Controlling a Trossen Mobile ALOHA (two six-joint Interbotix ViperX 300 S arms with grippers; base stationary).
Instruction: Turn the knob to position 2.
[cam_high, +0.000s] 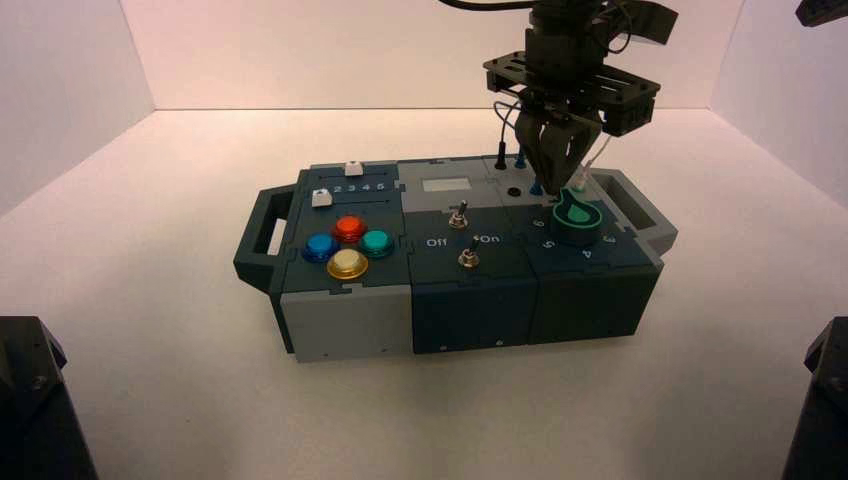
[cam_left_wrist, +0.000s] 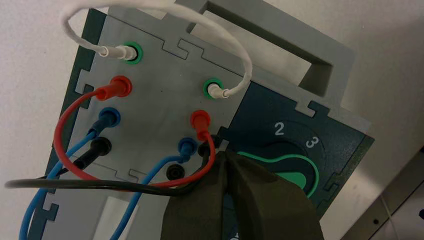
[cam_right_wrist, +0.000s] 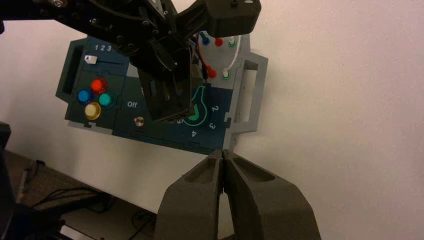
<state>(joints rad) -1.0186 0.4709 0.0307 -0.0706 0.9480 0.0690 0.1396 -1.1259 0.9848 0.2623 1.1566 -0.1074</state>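
Knob (cam_high: 577, 219): I see a dark-teal dial with a bright green teardrop pointer.
Left gripper (cam_high: 556, 186): fingers pressed together at the knob's rim.
Right gripper (cam_right_wrist: 223, 165): raised clear, fingers together, empty.

Soft, even light falls from overhead, with a faint pink cast on the white floor and walls. The box (cam_high: 450, 260) throws only a pale, short shadow toward 6 o'clock, along its front edge. Small highlights glint on the four round push buttons (cam_high: 347, 245). In the wrist views the nearest dark fingers (cam_right_wrist: 235, 200) sit blurred and out of focus, while the box beyond stays fairly sharp. The corners at 7 and 5 o'clock in the high view are dark.
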